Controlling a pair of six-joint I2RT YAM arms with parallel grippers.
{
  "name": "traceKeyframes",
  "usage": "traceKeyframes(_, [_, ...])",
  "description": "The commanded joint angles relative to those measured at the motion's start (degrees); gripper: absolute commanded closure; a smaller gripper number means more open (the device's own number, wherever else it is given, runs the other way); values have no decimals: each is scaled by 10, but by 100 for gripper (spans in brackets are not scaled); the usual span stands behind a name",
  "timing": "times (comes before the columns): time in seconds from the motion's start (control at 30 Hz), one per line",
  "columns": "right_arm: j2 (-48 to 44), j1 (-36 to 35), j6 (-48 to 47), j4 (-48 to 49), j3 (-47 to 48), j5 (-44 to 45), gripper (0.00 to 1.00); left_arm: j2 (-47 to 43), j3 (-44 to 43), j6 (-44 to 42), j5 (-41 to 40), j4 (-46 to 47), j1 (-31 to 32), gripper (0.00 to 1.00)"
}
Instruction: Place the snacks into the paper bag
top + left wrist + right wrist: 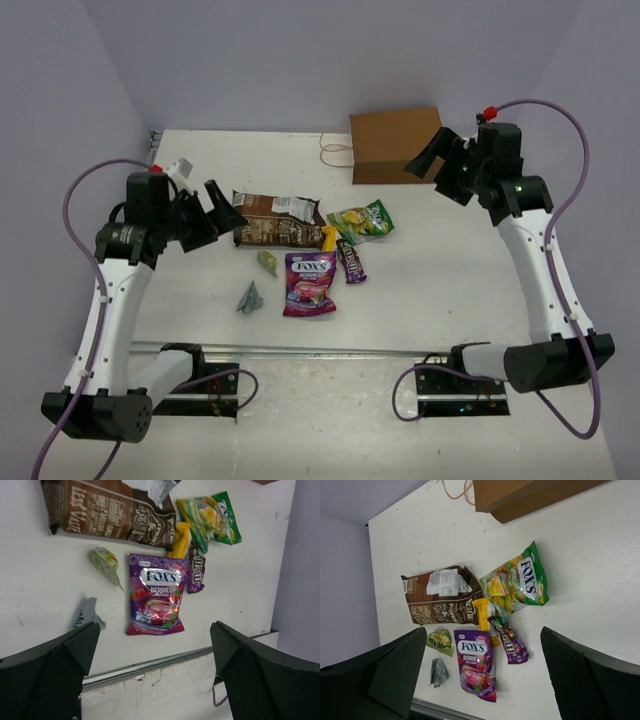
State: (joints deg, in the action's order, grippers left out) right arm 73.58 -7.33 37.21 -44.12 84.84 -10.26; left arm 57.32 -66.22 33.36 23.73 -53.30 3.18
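White surface [450, 270], lilac walls, and nothing looks bagged yet!
Left hand [220, 215] and right hand [436, 168] both hang spread wide and empty. The matte brown kraft paper bag [395, 145] lies at the far edge, its thin loop handles trailing left. All left to go mid-surface: long crinkly brown wrapper [280, 222], glossy green bag [362, 220], shiny purple Fox's pouch [309, 283], slim yellow bar [328, 238], dark brown bar [351, 262], crumpled tiny green wrapper [267, 262], and twisted grey wrapper [250, 298].
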Motion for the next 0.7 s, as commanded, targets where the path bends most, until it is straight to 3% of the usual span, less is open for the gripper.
traceKeyframes(0.0, [44, -3, -33, 5, 63, -19, 1, 66, -147, -58, -90, -6, -8, 0])
traceKeyframes(0.1, [117, -15, -64, -36, 131, -14, 1, 110, -227, -72, -119, -14, -8, 0])
traceKeyframes(0.27, [225, -75, -114, -98, 255, 76, 1, 144, -248, -61, -81, 56, -8, 0])
traceKeyframes(0.4, [377, -115, -160, -194, 462, 149, 1, 164, -263, -51, -84, 84, -8, 0])
traceKeyframes(0.57, [417, -125, -166, -185, 446, 224, 1, 100, -149, -16, -59, 212, -8, 0])
traceKeyframes(0.67, [454, -135, -172, -178, 441, 288, 1, 71, -114, 1, -75, 230, -8, 0])
